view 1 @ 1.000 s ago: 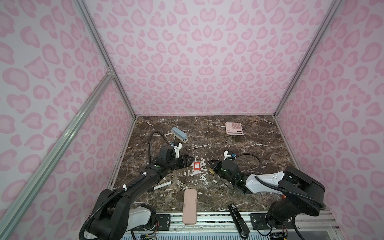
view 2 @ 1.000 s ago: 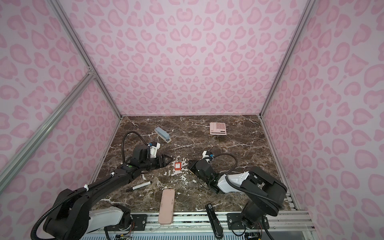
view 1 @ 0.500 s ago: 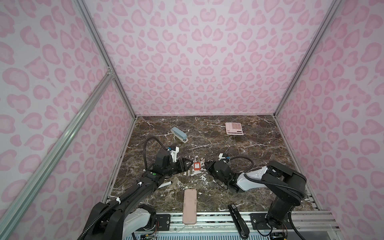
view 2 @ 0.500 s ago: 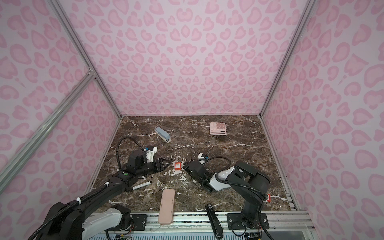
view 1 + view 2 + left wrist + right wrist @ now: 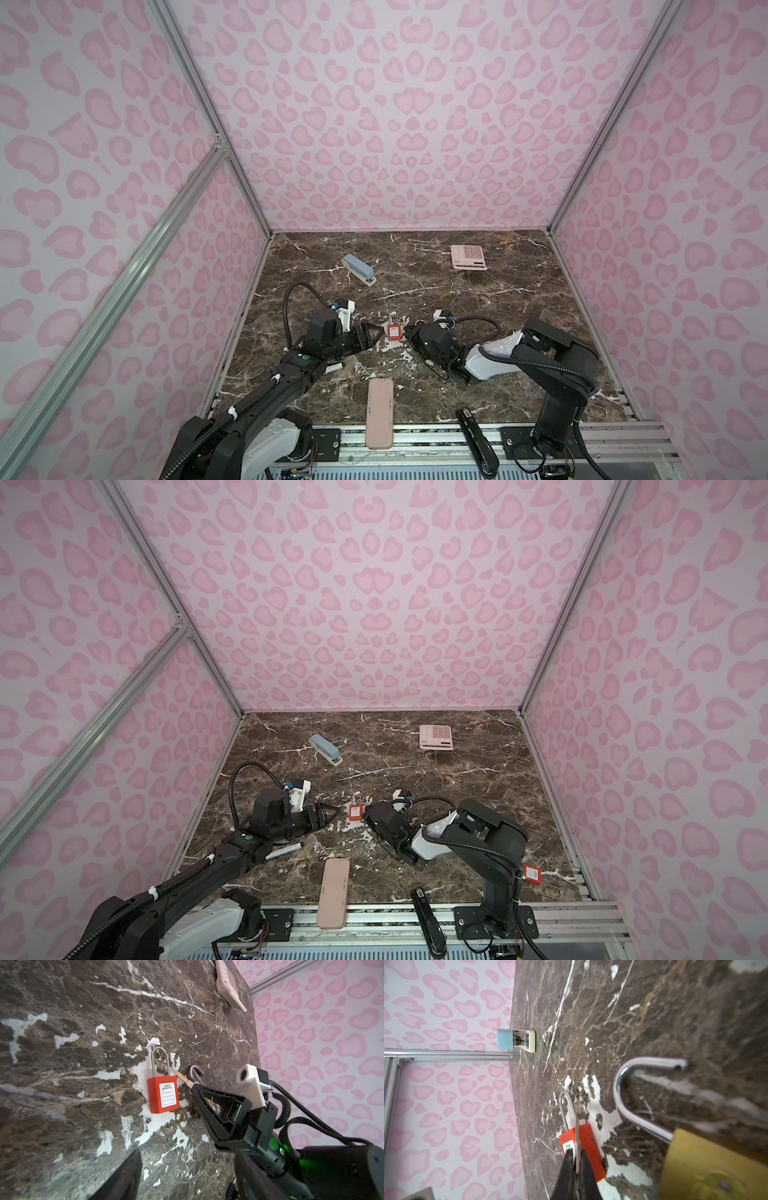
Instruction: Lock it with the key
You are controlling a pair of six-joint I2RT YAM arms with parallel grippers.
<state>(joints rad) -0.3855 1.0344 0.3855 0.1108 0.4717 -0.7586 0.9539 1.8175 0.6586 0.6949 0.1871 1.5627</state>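
The red padlock [image 5: 153, 1097] is seen lying flat on the marble table [image 5: 498, 316], between the two grippers. Its body is a bright red block, and a white label [image 5: 168, 1095] printed "PROPERTY OF" is turned upward. Its silver shackle [image 5: 160, 1059] is pointed toward the back wall [image 5: 395, 124], and both legs are seen reaching the body. The key [image 5: 182, 1078] is pinched between the pressed-together tips of the right gripper [image 5: 193, 1087], and its tip is held at the shackle-end corner of the red body; whether it touches cannot be told. The left gripper [image 5: 370, 336] is held low on the other side of the padlock, its jaws spread.

A brass padlock [image 5: 706, 1167] with its chrome hoop [image 5: 654, 1061] swung open is found just beside the right gripper, partly hidden behind it in the left wrist view. In the right wrist view part of the red body is covered by that gripper's fingers. A blue stapler [image 5: 358, 270] and a pink calculator [image 5: 468, 257] are set well apart toward the back. A pink case [image 5: 379, 413] and a black bar-shaped thing [image 5: 476, 436] are laid over the front edge. A white marker [image 5: 334, 368] is partly hidden under the left arm [image 5: 291, 374], and a second red padlock [image 5: 532, 874] is seen at the front right in a top view.
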